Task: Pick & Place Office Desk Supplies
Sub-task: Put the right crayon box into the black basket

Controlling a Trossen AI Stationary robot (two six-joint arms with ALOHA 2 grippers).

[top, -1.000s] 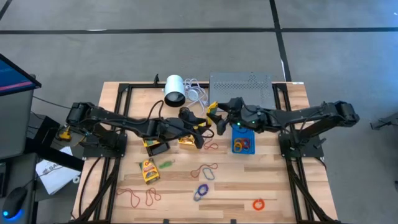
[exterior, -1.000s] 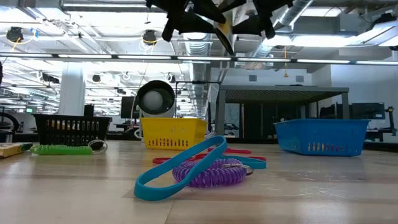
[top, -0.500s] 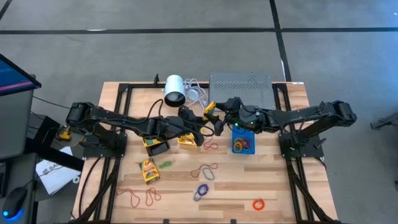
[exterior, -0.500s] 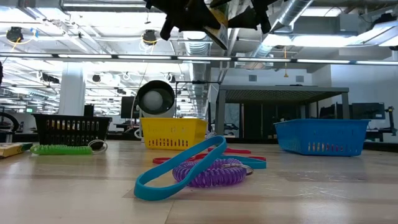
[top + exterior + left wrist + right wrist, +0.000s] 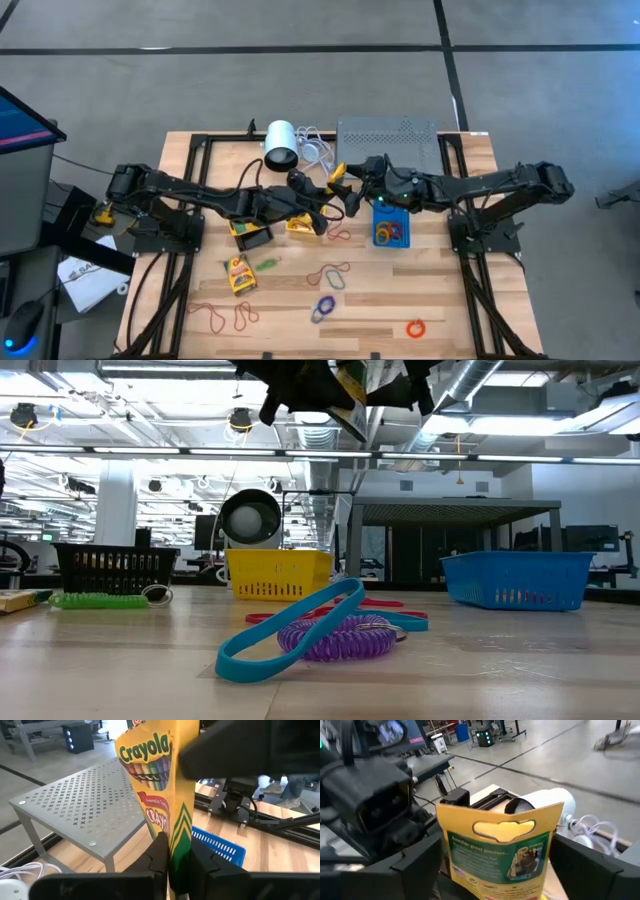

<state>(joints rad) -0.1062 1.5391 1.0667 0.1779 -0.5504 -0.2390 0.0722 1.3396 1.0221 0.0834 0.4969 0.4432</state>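
Handing off mid-air: left gripper (image 5: pixel 172 865) is clamped on the Crayola packet (image 5: pixel 160 790), held high above the table. Right gripper (image 5: pixel 352 184) sits beside it, fingers apart, packet between them. My read: right backs off, left lowers packet into a bin.

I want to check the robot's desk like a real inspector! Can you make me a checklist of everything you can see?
Surface: wooden table, bare patches between items.
Job's things: crayon packet held in the air; second packet; rubber bands scattered; blue bin, yellow bin, black bin.
Clutter: white cylinder; grey perforated stand.
Grippers: left gripper shut on crayon packet; right gripper open around it.
Cables: white cable beside cylinder.
Surroundings: grey floor, monitor.
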